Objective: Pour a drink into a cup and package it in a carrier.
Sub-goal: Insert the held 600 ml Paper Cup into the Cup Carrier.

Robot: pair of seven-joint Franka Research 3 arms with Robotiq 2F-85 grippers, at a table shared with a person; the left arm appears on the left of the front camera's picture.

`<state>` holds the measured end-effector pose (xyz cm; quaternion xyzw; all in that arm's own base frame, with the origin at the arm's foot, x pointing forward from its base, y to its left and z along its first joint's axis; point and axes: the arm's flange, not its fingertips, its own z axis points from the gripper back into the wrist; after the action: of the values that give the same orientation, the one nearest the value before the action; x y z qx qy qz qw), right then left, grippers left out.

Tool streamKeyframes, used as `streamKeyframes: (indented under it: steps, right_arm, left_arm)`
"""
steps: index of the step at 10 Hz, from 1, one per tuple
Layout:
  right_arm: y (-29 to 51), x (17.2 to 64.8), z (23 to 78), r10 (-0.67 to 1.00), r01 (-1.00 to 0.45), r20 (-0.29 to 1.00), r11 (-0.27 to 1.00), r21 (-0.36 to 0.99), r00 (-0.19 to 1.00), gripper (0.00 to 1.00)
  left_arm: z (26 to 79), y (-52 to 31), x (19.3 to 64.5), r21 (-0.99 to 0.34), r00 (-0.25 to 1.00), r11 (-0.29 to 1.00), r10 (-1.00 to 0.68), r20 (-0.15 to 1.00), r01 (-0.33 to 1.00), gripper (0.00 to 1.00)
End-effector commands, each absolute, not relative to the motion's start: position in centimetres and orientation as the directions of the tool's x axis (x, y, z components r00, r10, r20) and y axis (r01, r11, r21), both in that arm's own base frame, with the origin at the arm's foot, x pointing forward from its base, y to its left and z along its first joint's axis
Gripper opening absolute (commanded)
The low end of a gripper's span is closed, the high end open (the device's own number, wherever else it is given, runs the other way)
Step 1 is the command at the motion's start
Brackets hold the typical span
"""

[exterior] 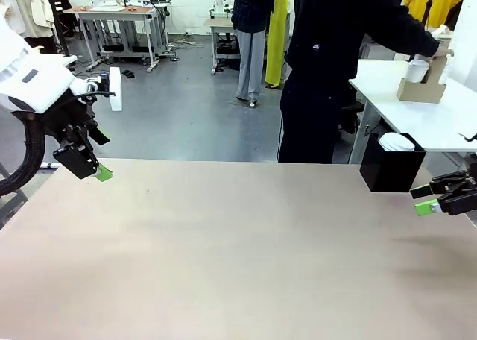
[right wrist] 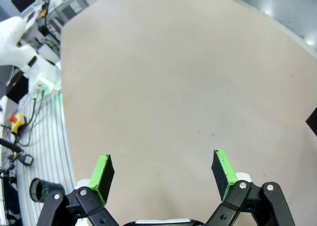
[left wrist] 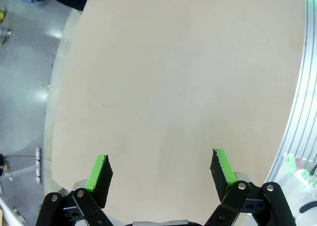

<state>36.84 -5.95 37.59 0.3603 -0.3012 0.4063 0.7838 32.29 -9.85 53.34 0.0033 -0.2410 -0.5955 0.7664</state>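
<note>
The carrier [exterior: 421,91] sits on a side table under the person's hand [exterior: 441,51]; both grippers' fingers [left wrist: 100,172] [right wrist: 103,173] spread wide, empty.

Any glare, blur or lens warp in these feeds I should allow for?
Front view: sharp, even light, soft shadow under the right gripper. Left wrist view: wide-angle bends the table edges. Right wrist view: same curving, with floor glare in the top-right corner.

White arm [exterior: 30,79], black ribbed cable; black hand [left wrist: 161,179], green pads [left wrist: 97,170], silver screws.
</note>
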Motion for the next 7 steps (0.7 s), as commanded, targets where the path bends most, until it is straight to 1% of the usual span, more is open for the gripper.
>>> streamKeyframes:
  steps: [1, 7]
  right_arm:
    - [-5.99, 36.71, 37.88, 0.418, -0.858, 0.77, 0.404, 0.318, 0.482, 1.0]
    - [-5.99, 36.71, 37.88, 0.418, -0.858, 0.77, 0.404, 0.318, 0.482, 1.0]
  left_arm:
    - [53.33, -9.98, 32.28, 0.286, 0.189, 0.305, -0.91, 0.37, 0.909, 1.0]
    - [53.33, -9.98, 32.28, 0.286, 0.189, 0.305, -0.91, 0.37, 0.909, 1.0]
